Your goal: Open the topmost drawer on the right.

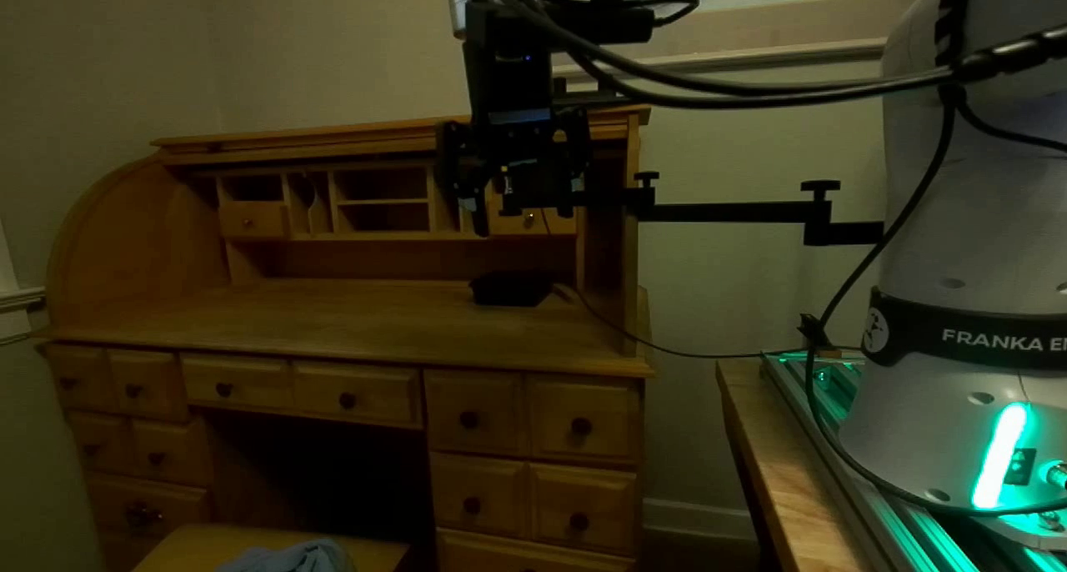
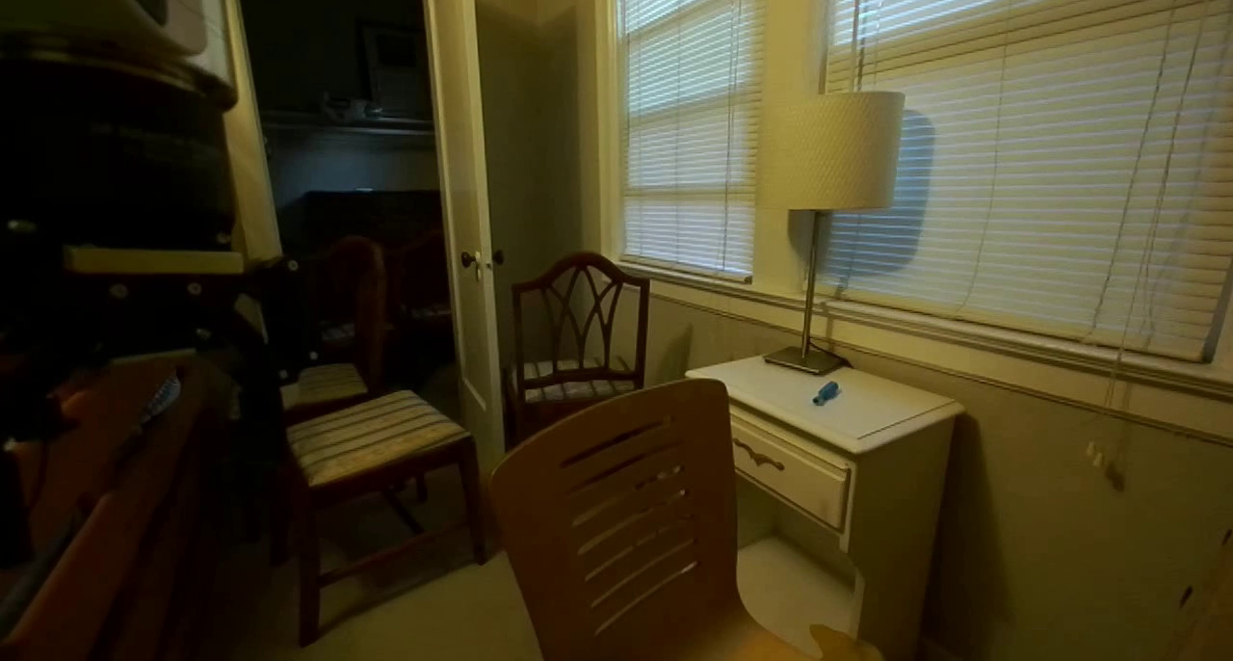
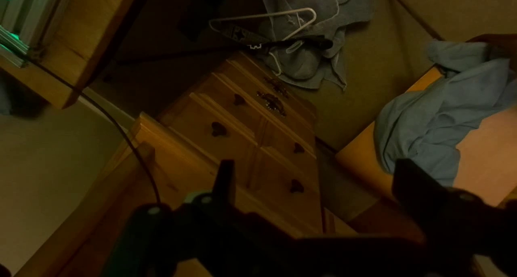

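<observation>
Pincer (image 3: 315, 167) spread wide, holding nothing, hangs well above the topmost drawer (image 1: 533, 415), which sits closed

honey-coloured wooden desktop (image 1: 333, 318); on it a low black object (image 1: 508, 289), kind unclear, with the hutch (image 1: 382, 202) behind

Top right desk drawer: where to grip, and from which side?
The topmost drawer is probably best taken by one of its two dark knobs, coming straight at it from the front. The knobs stand out from a panelled face that looks shut, leaving no other obvious edge to grab, and the desktop just above would likely crowd an approach from overhead.
</observation>
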